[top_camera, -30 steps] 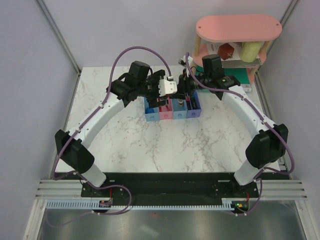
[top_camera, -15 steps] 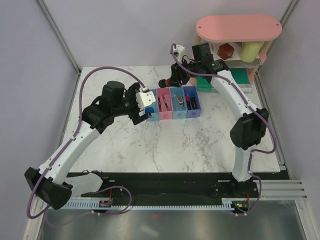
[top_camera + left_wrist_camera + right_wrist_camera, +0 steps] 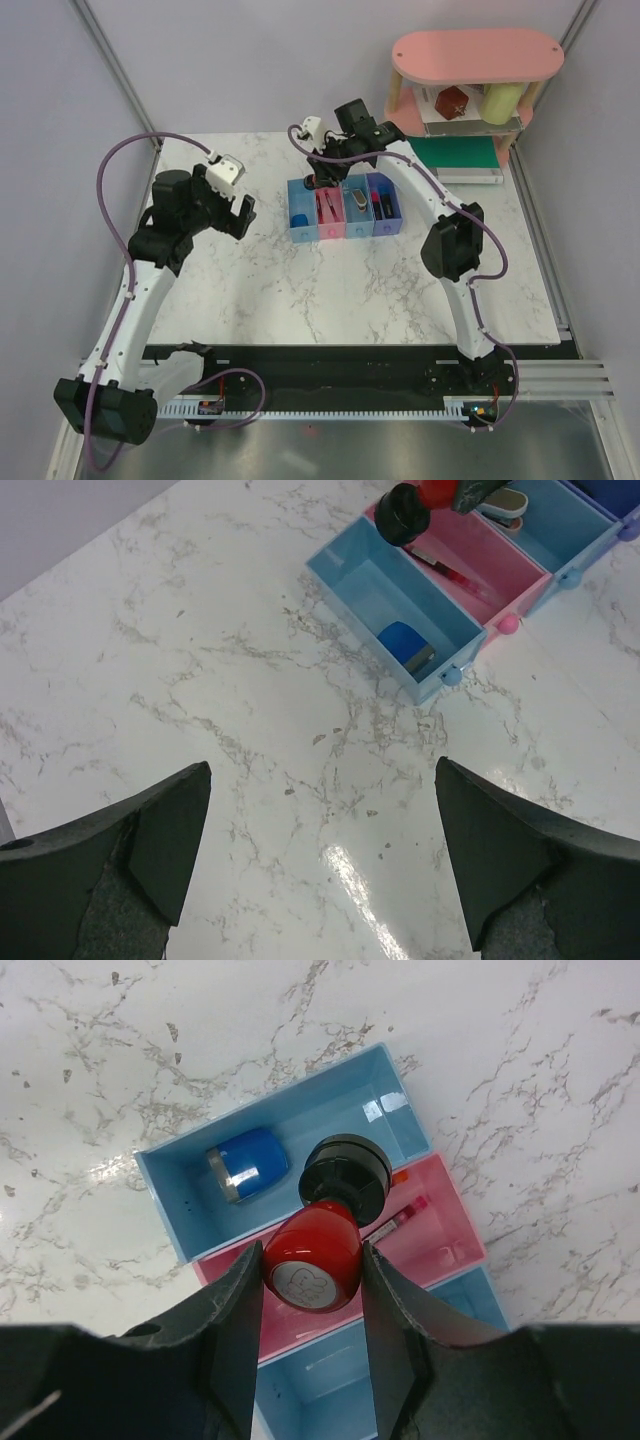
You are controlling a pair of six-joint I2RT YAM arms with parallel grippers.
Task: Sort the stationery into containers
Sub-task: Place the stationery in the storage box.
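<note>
While the red-black stub (image 3: pixel 328 1218) is gripped by the right pincer (image 3: pixel 312 1270) above the containers (image 3: pixel 300 1120), lowering into one is called for; the left pincer (image 3: pixel 322 810) is spread wide, empty

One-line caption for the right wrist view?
Right gripper clamps a red-black stub above the blue bin, which holds a blue eraser, and the neighbouring pink bin with a thin red pen.
</note>
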